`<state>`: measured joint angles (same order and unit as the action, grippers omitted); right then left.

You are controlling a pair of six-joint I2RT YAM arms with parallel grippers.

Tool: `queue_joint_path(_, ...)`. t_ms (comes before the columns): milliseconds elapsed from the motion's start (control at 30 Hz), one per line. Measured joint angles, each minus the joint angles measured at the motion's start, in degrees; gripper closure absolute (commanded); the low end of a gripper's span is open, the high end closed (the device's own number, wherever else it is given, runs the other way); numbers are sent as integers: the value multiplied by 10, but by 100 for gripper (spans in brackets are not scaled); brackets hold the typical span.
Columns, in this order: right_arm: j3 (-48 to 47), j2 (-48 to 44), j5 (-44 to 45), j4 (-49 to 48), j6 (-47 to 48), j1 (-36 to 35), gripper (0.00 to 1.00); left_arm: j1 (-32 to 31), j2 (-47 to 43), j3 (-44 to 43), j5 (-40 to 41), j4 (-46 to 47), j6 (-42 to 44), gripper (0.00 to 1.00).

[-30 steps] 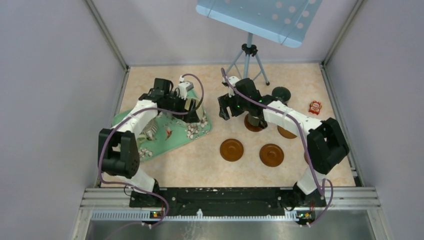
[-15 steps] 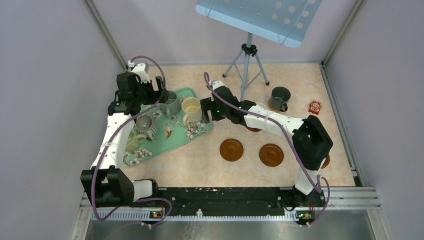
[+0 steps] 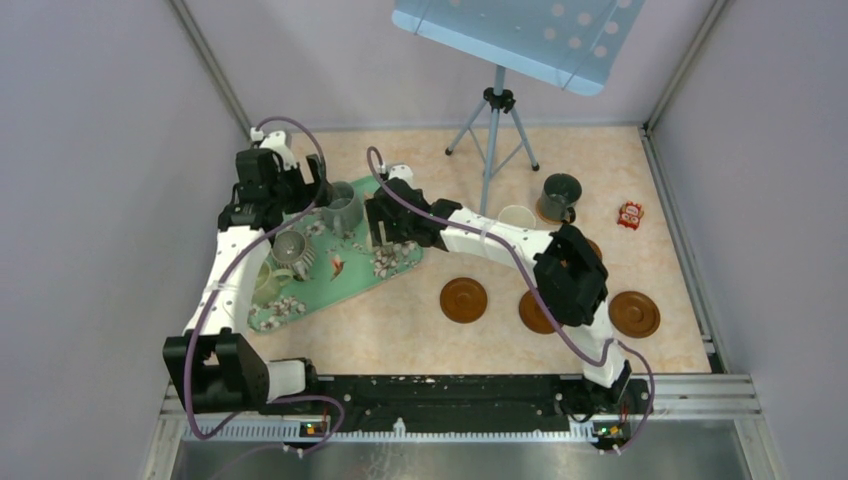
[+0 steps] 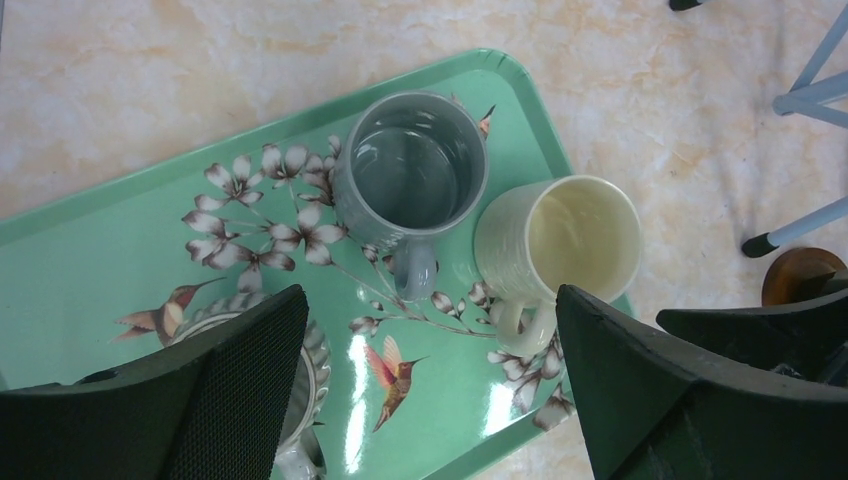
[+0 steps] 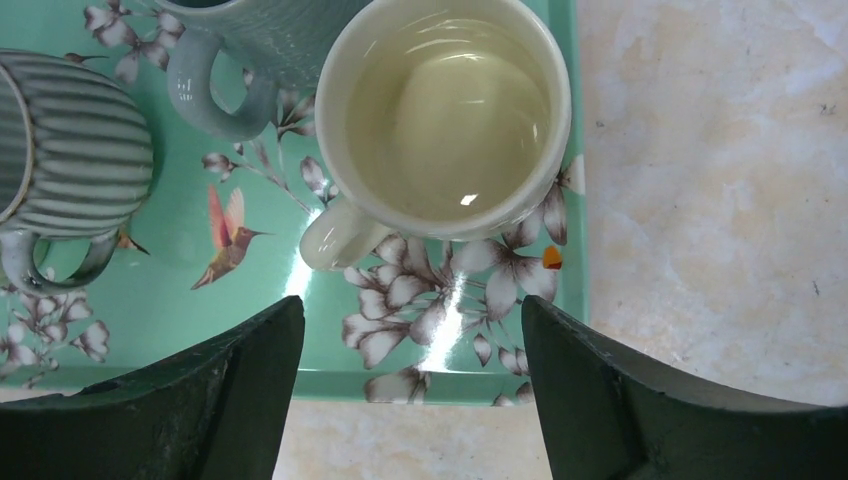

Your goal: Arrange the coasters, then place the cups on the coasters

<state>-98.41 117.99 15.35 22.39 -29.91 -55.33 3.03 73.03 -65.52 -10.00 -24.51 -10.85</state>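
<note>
Claws of both arms stand wide apart, and neither one has hold of anything. Your left gripper [image 4: 428, 310] hangs over the far part of the green floral tray [image 4: 120, 250]. Between its fingers [image 4: 240, 390] you see the grey-blue mug [image 4: 410, 175]. Just beside this mug, toward the tray's right corner, is the cream-white mug [image 4: 565, 235]. Both stand upright on the tray.

Your right gripper [image 5: 412, 305] hangs over the right end of the tray, above the handle side of the cream-white mug. Its fingers are apart from the mug and do not touch it. The ribbed grey mug [image 5: 70, 150] stands near the middle of the tray, close to the grey-blue mug. The pale green mug [image 3: 262, 283] is at the tray's near left end, half hidden under your left arm.

To the right of the tray, three coasters [image 3: 463, 299] lie in a row on the table [image 3: 400, 330]. The middle one is partly covered by your right arm.

Farther right of the tray, the dark green-grey mug [image 3: 560, 195] stands on the table. A light-rimmed mug [image 3: 517, 216] stands between it and the tray. I cannot tell whether a coaster lies under either of them. The small red packet [image 3: 629, 214] lies beyond the dark green-grey mug, well apart from the tray.
</note>
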Motion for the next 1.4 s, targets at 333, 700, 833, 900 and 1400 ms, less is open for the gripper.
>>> queue_joint_path(333,-70,63,16,26,-34,-1,19,0,-2,29,-6,1,11,1)
queue_joint_path(700,-135,120,43,53,-50,-5,25,3,-2,30,-6,1,21,1)
queue_joint_path(833,-120,114,39,40,-45,-3,35,3,-2,30,-6,1,21,1)
queue_joint_path(900,-93,103,31,27,-40,0,37,3,-2,31,-7,1,21,1)
queue_joint_path(1400,4,69,-68,7,70,42,49,3,-2,34,-13,5,21,1)
